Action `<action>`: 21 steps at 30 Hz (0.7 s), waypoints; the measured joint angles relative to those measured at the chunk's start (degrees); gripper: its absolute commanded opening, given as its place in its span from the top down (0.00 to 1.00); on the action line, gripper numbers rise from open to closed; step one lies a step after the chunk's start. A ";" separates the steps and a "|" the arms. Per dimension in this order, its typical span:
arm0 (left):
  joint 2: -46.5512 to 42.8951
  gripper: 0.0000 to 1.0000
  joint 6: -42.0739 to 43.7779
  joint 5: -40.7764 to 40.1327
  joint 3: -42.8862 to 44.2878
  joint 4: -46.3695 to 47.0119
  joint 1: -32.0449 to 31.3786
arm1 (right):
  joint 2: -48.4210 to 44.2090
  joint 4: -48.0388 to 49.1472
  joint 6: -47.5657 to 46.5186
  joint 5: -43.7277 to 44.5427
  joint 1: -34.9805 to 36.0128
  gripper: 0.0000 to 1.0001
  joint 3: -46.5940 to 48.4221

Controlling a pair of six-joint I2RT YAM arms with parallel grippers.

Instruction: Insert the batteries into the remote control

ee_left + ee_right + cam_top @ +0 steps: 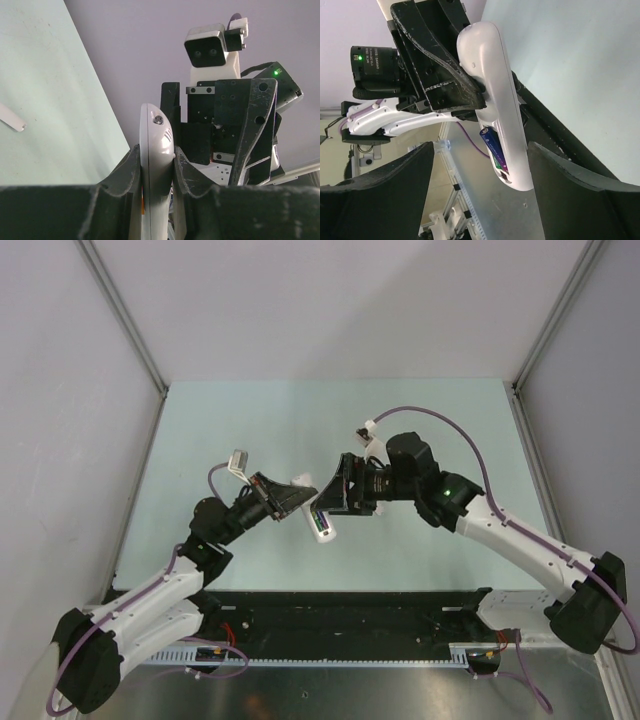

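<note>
Top view: both arms meet over the middle of the pale green bench point(250, 420). The left pincer point(298, 502) is clenched on the remote control point(322, 523) and holds it clear of the surface. The right pincer point(337, 496) sits just beside the remote's far side. From here the remote's open side faces the camera, with green and purple side by side in it.

Left wrist view: remote seen edge-on and upright, squeezed between the two dark fingers point(127, 167). They clamp its lower part; the rounded top end with a small round lens sticks out above them. The right arm's pincer and camera housing face it from just behind. Only this view shows a small white strip point(11, 118) lying flat on the bench, well apart at the left.

Right wrist view: only this view shows the battery recess up close.
- The purple-blue battery point(492, 147) lies lengthwise in the recess near the remote's lower end.
- A sliver of green point(498, 161) sits beside it. Cannot tell whether that is the second cell.
- The right pincer's own fingers point(380, 200) are spread wide on either side of the remote, touching nothing, so it is released.
</note>
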 measured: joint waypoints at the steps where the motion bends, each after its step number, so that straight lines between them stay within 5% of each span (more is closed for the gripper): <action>1: 0.00 1.00 0.00 0.00 0.02 0.00 0.00 | 0.11 0.00 0.24 -0.31 -0.04 0.21 0.00; 21: -0.76 1.00 -2.78 0.17 0.52 1.14 0.00 | 2.32 8.46 7.02 -4.28 -1.73 0.31 -3.54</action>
